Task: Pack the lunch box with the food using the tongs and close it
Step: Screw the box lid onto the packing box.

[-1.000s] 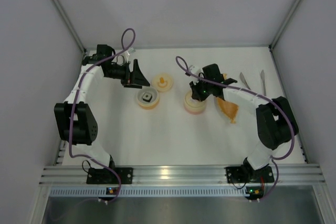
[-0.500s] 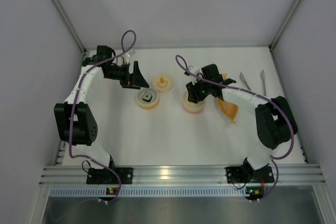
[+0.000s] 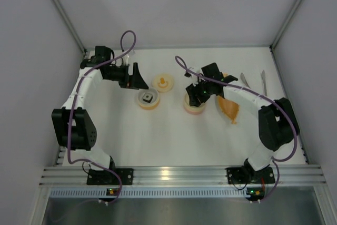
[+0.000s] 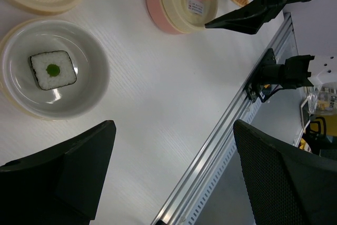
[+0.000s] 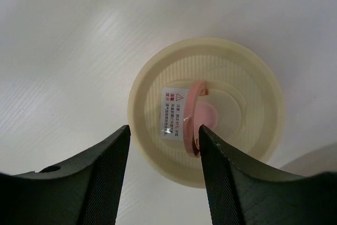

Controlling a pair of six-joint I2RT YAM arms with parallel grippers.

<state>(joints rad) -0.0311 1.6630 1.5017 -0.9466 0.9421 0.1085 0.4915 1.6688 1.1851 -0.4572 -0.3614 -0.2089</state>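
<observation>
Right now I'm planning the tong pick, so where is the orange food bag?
Top view: the orange food bag lies on the table's right half, just right of the pink-rimmed lunch box, partly under the right arm.

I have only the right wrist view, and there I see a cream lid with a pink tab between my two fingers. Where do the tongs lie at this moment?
Observer: The tongs lie at the far right of the table, beyond the right arm. Nothing holds them.
Operator: And where is the orange bag of food?
Observer: The orange bag lies just to the right of the lunch box, partly under the right arm.
Operator: What is the left gripper doing?
Observer: The left gripper is open and holds nothing. It is near an open bowl on the left side of the table.
</observation>
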